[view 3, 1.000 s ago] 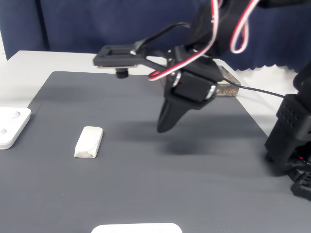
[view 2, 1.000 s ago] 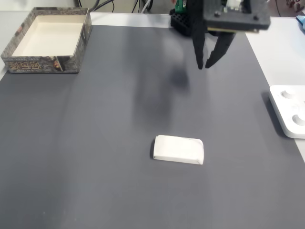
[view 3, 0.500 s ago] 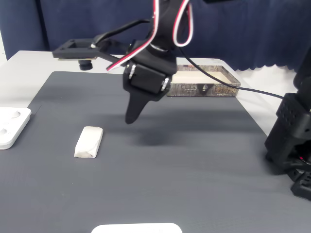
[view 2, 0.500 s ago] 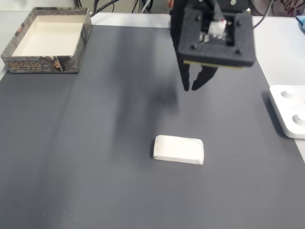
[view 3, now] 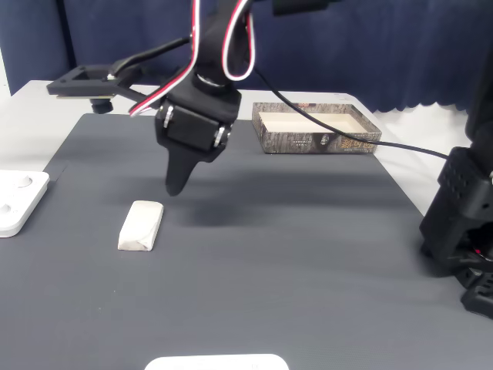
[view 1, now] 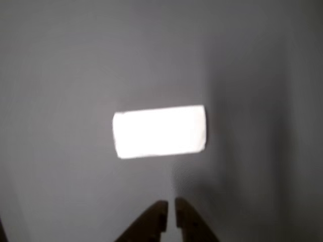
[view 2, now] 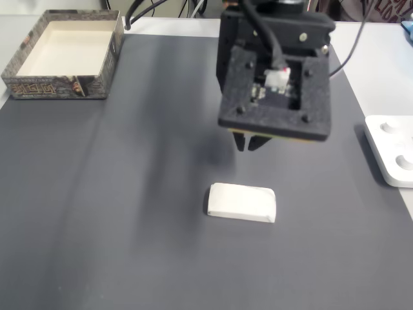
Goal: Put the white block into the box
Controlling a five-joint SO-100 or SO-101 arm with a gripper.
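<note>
— Where is the white block (view 2: 241, 202) right now?

— It lies flat on the dark grey mat (view 2: 129, 194) that covers the tabletop, roughly mid-mat in a fixed view, with its long side running left to right there. In the other view it shows as a bright, washed-out oblong (view 1: 159, 131) just above my tips. In another fixed view it sits near the mat's left part (view 3: 142, 225), its long side running away from the camera.

— And your fingers?

— My fingers (view 1: 170, 214) hang in the air above the mat, pointing down, close to the block but not touching it. In the other view the two tips stand nearly together with only a thin slit between them, and nothing is in them. That picture is blurred, so I would say nearly closed rather than fully shut. From the side I see them as one dark tapering point (view 3: 177, 185), up and to the right of the block.

— Where is the box (view 2: 64, 55)?

— At the far left corner of the mat in a fixed view, well apart from the block, its pale inside bare. In another fixed view it sits at the back right (view 3: 316, 129).

— Anything else around?

— A flat white device (view 2: 392, 150) lies off the mat's right edge in a fixed view.
</note>
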